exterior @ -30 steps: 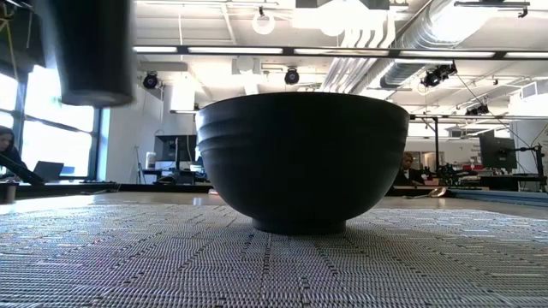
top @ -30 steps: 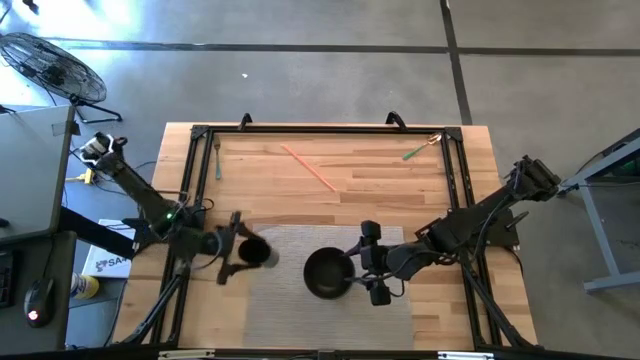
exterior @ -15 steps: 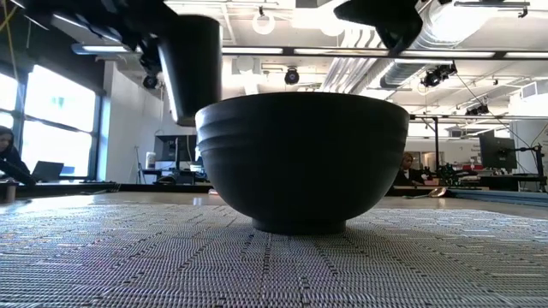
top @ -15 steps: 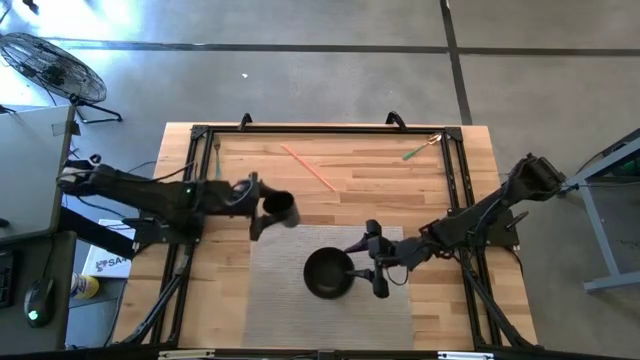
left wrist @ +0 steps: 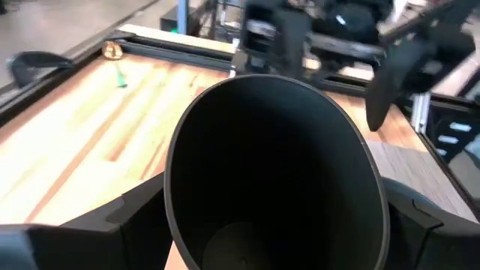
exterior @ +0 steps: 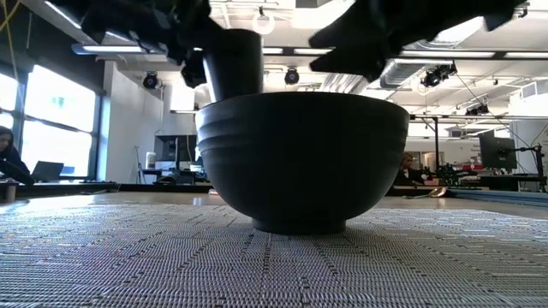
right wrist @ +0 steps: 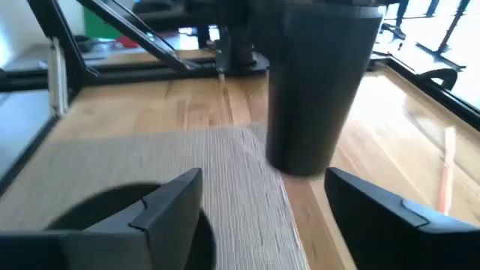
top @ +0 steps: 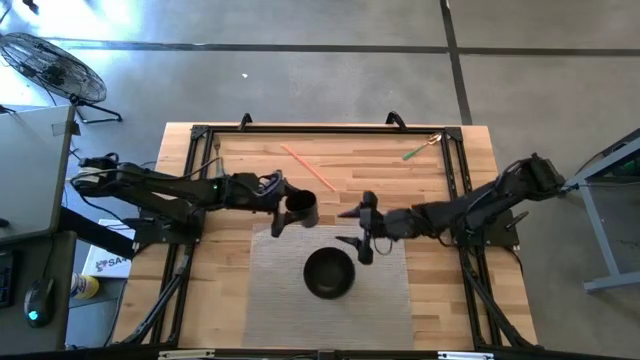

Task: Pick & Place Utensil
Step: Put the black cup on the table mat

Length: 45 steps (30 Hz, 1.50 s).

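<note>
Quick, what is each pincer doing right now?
Left pincer: closed on the black cup.
Right pincer: open, holding nothing.

Your left gripper [top: 285, 208] at table centre, pointing 3 o'clock, fingers clamped on load. Your right gripper [top: 357, 228] opposite, pointing 9 o'clock, fingers spread, empty.

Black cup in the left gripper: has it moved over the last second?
Yes. The cup, held by the left gripper, has gone from the mat's left edge to the bare wood past the mat's far edge, behind the bowl.
</note>
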Each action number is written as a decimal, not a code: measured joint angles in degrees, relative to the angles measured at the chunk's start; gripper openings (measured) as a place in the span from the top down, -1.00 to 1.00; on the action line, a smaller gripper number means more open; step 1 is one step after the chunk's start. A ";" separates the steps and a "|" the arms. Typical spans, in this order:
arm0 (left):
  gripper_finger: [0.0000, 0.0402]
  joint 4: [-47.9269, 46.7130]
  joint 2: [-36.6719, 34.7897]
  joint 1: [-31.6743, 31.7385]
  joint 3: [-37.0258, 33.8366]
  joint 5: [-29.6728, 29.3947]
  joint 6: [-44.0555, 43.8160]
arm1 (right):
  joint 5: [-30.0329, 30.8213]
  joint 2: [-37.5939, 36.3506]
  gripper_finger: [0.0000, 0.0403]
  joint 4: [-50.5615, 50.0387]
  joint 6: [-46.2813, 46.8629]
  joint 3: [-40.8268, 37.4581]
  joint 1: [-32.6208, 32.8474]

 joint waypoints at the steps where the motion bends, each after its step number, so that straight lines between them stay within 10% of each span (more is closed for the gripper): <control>1: -0.58 -0.20 0.98 -0.23 0.76 0.15 0.51 | -1.90 0.03 -0.47 0.12 -0.75 0.49 -1.18; 10: -0.58 2.04 5.82 -0.17 4.63 0.13 2.60 | -8.81 0.74 -0.94 0.06 -3.56 1.35 -8.72; 24: -0.58 3.00 15.62 -0.19 13.47 0.71 6.73 | -15.21 5.39 -0.95 4.56 -7.02 1.35 -12.52; 39: -0.58 3.12 16.56 -0.14 14.82 3.53 6.09 | -13.17 5.43 -0.54 5.03 -5.43 1.35 -12.63; 45: -0.88 3.06 16.52 -0.15 14.82 3.99 3.66 | -12.68 5.45 -0.39 5.20 -3.44 1.35 -12.64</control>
